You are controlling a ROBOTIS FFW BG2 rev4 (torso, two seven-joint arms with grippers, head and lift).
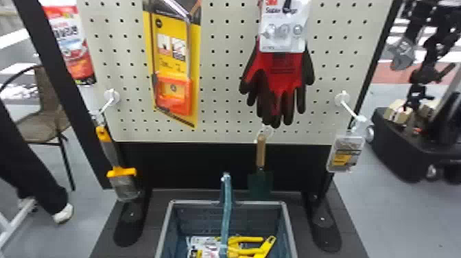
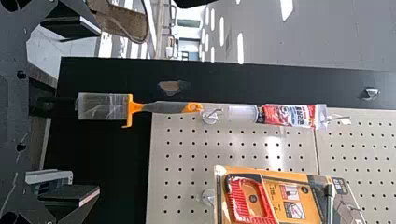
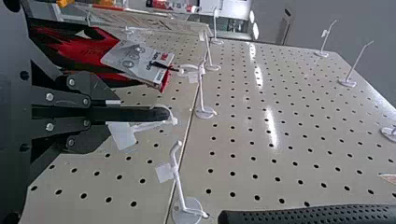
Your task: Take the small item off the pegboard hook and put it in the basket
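small package (image 1: 346, 151) near pegboard (image 1: 223, 113) edge, open gap to basket (image 1: 290, 226)

the gloves (image 1: 281, 79) are red and black, the basket (image 1: 199, 219) blue-grey, the pegboard (image 1: 223, 89) pale with dark dots.

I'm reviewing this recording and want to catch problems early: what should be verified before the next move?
1. Basket in front of the pegboard: ok.
2. Basket opening unobstructed: not ok, its handle stands upright across it.
3. Left gripper open: ok.
4. Right gripper open: not ok, fingers shut.
5. Small pack hanging on its hook: ok.
6. Pack, gloves or trowel as target: cannot tell.
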